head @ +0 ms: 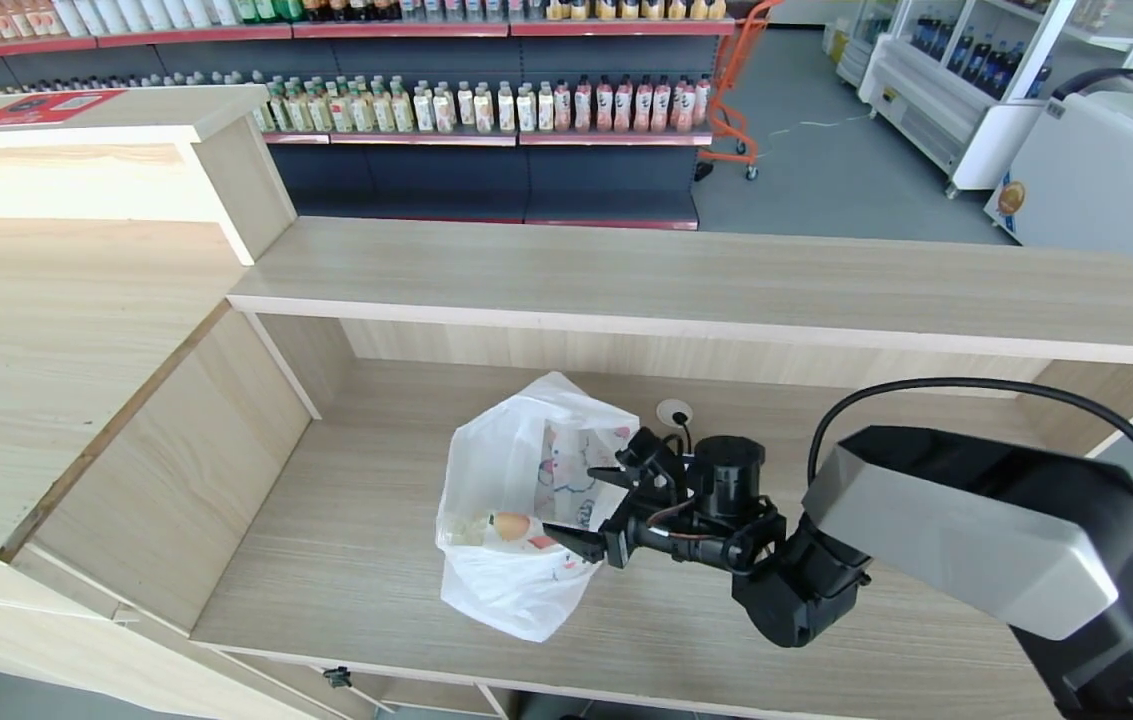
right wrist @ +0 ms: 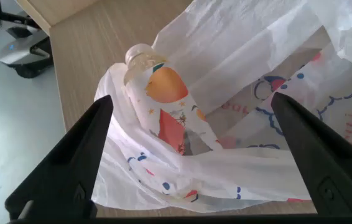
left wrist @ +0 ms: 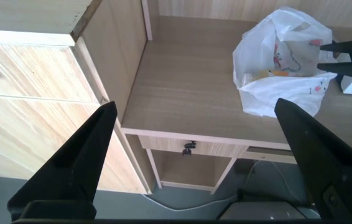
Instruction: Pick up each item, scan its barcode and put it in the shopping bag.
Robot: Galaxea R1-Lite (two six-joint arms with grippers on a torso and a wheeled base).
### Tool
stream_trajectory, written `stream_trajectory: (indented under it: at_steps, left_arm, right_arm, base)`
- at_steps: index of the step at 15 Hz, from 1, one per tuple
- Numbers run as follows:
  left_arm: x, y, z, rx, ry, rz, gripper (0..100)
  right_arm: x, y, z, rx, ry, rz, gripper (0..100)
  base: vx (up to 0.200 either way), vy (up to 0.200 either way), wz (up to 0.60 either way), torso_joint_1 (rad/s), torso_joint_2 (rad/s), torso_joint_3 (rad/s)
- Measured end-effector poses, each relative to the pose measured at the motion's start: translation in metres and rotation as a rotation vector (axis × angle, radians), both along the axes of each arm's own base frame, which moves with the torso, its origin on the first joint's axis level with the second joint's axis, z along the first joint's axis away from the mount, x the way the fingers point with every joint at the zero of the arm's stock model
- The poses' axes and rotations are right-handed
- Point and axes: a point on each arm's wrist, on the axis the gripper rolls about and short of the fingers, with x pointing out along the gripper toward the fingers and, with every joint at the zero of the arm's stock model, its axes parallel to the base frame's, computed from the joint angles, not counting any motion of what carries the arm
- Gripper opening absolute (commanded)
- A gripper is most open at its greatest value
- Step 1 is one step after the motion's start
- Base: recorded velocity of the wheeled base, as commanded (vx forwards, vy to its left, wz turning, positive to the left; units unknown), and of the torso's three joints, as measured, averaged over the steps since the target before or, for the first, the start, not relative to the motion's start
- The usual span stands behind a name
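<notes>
The counter (head: 346, 560) is carrying the bag (head: 506, 470), which is slumping open-mouthed near the middle of it. The right gripper (head: 571, 500) is hanging at the bag's mouth with its jaws spreading wide and gripping nothing; the plastic is lying between them, untouched as far as I can tell. The left gripper (left wrist: 196, 107) is hovering out off the counter's front edge, well apart from the bag, fingers gaping and carrying nothing. And inside the bag, the bottle (right wrist: 157, 93) is lying on its side. So this item is looking bagged, folks. I'm judging the drop done and this arm free to pull away. Whether more items are waiting to be scanned, I cannot tell. The bottle's long axis is running across the counter, cap pointing toward the robot's left.
</notes>
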Motion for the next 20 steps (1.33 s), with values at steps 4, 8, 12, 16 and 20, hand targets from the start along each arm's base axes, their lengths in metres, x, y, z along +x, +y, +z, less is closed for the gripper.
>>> stream_trajectory:
  at_steps: [4, 8, 12, 16, 20]
  left_arm:
    - [0.000, 0.000, 0.000, 0.000, 0.000, 0.000, 100]
    - [0.000, 0.000, 0.000, 0.000, 0.001, 0.000, 100]
    - [0.000, 0.000, 0.000, 0.000, 0.001, 0.000, 100]
    - [0.000, 0.000, 0.000, 0.000, 0.000, 0.000, 100]
    - [0.000, 0.000, 0.000, 0.000, 0.000, 0.000, 100]
  right_arm:
    - [-0.018, -0.033, 0.033, 0.100, 0.189, -0.077, 100]
    - [-0.045, -0.092, 0.067, 0.133, 0.246, -0.195, 100]
    - [-0.089, -0.142, 0.117, 0.150, 0.249, -0.295, 100]
    - [-0.159, -0.200, 0.159, 0.049, 0.335, -0.589, 100]
    - [-0.212, -0.266, 0.172, -0.153, 0.391, -1.132, 100]
  base:
    - [0.000, 0.000, 0.00, 0.000, 0.00, 0.000]
    - [0.000, 0.000, 0.00, 0.000, 0.00, 0.000]
    - [0.000, 0.000, 0.00, 0.000, 0.00, 0.000]
    - [0.000, 0.000, 0.00, 0.000, 0.00, 0.000]
    - [0.000, 0.000, 0.00, 0.000, 0.00, 0.000]
